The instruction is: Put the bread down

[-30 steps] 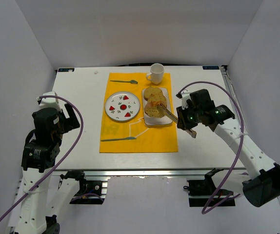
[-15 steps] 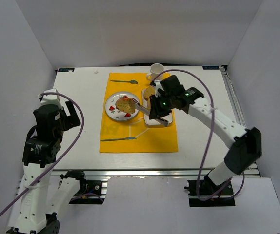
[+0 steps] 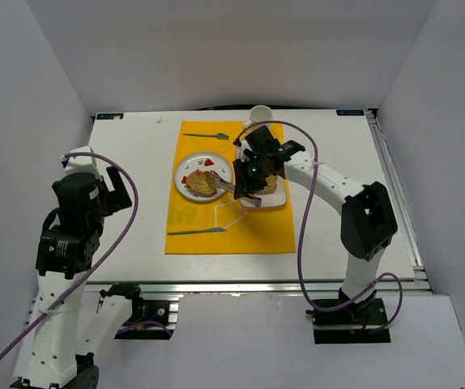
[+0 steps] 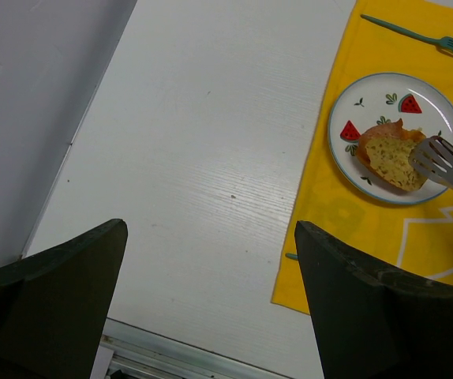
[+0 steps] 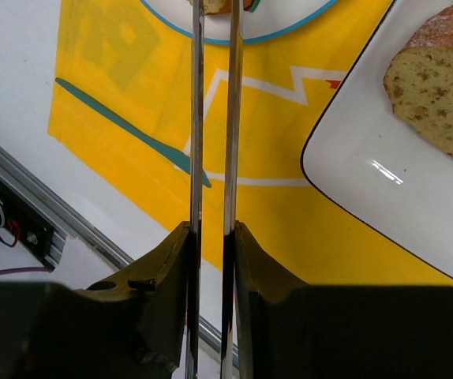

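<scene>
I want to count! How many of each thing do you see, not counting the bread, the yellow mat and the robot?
Plate: 1
Tray: 1
Cup: 1
Fork: 1
Knife: 1
Tongs: 1
Total: 6

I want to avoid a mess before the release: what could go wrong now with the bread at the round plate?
1. The bread is close to the rim of the plate, at the tips of the tongs. Released there, it may tip onto the mat.
2. The right hand hangs over the tray. Pulling back low could bump it.
</scene>
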Controlling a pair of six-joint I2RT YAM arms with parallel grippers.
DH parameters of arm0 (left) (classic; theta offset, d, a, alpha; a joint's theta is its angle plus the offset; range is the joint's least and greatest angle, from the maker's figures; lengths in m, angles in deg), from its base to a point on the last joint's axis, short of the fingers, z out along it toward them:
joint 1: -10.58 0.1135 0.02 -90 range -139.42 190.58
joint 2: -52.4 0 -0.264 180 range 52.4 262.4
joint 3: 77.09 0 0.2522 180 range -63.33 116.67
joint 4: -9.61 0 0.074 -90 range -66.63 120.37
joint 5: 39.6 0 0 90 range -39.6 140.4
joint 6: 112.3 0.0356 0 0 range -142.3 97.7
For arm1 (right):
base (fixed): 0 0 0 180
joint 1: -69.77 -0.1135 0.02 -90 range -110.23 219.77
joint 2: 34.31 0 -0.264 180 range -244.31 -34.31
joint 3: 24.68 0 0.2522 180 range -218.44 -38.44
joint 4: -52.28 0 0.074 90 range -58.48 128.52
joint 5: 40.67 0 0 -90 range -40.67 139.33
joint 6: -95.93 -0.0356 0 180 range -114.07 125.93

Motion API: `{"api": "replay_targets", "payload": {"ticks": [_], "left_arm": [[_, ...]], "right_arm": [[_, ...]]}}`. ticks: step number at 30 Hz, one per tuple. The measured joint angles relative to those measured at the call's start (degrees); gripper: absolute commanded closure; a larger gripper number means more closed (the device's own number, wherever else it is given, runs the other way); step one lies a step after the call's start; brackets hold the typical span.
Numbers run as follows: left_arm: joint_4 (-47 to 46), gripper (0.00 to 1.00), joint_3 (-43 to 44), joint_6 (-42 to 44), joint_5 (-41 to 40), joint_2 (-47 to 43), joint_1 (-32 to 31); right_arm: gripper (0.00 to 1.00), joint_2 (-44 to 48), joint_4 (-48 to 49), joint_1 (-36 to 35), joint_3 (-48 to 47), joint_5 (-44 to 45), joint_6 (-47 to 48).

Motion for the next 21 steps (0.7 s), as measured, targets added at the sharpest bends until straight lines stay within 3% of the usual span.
{"api": "replay_targets", "payload": {"ticks": [3, 6, 13, 21], "left_arm": [[0.00, 0.02, -0.02, 0.00, -0.28, 0.00, 0.00], [0.00, 0.02, -0.09, -0.02, -0.52, -0.02, 0.00], [0.00, 0.02, -0.74, -0.44, -0.55, -0.20, 0.00], [-0.02, 0.02, -0.87, -0.52, -0.55, -0.35, 0.00]], "right_arm": [[0.99, -0.57, 0.39, 0.00, 0.00, -0.42, -0.02], [0.80, -0.57, 0.52, -0.02, -0.02, -0.59, -0.13], [0.57, -0.57, 0.72, -0.11, -0.02, -0.15, -0.17], [0.49, -0.57, 0.70, -0.11, -0.48, 0.94, -0.07]]}}
